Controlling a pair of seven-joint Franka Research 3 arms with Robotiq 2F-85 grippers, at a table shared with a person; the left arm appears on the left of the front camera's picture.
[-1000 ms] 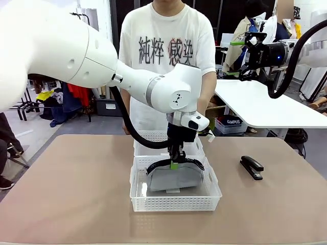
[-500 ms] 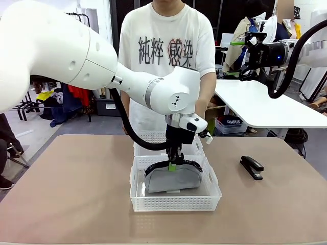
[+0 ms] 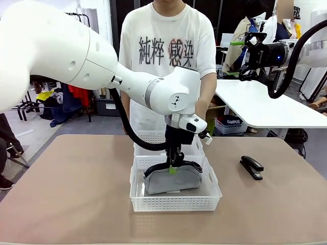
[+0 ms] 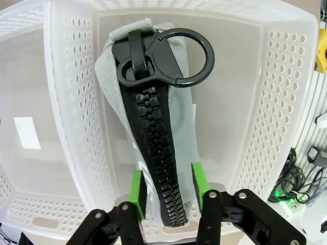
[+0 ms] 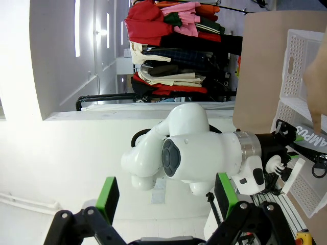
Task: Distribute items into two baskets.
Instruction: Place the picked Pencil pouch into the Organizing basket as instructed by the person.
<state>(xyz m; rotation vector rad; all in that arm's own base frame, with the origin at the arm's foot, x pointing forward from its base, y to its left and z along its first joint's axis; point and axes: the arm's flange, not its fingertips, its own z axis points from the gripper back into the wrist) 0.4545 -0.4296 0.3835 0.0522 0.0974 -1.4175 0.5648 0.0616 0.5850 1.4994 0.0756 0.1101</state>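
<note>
Front view first. The left claw (image 3: 174, 166) is reached down into the near basket (image 3: 173, 205), right at the top of the pouch (image 3: 171, 180). The pouch is sat inside that basket, zipper edge up, its bottom down on the basket floor. The far basket (image 3: 152, 137) is parked right behind, touching or nearly touching, hard to call. The stapler (image 3: 252, 167) is left out on the table (image 3: 76, 194), well off to the right of both baskets. The right claw (image 3: 240, 57) is held high at the upper right, away from everything, jaws spread. A person (image 3: 168, 51) is stood at the far side of the table.

Left wrist view: the pouch (image 4: 180, 117) is seen from above, lying along the near basket (image 4: 286, 102), with the black zipper (image 4: 153, 132) running up the middle and a big pull ring (image 4: 211, 57) at the far end. The green pads (image 4: 136, 196) of the left claw (image 4: 166, 190) are parted to either side of the zipper ridge rather than pinched on it; grey fabric is sat right up against them.

Right wrist view, rolled sideways: the right claw (image 5: 164, 196) is spread wide with nothing between the pads. The left arm (image 5: 194, 153) is seen farther off, with a clothes rack (image 5: 173, 30) behind it.
</note>
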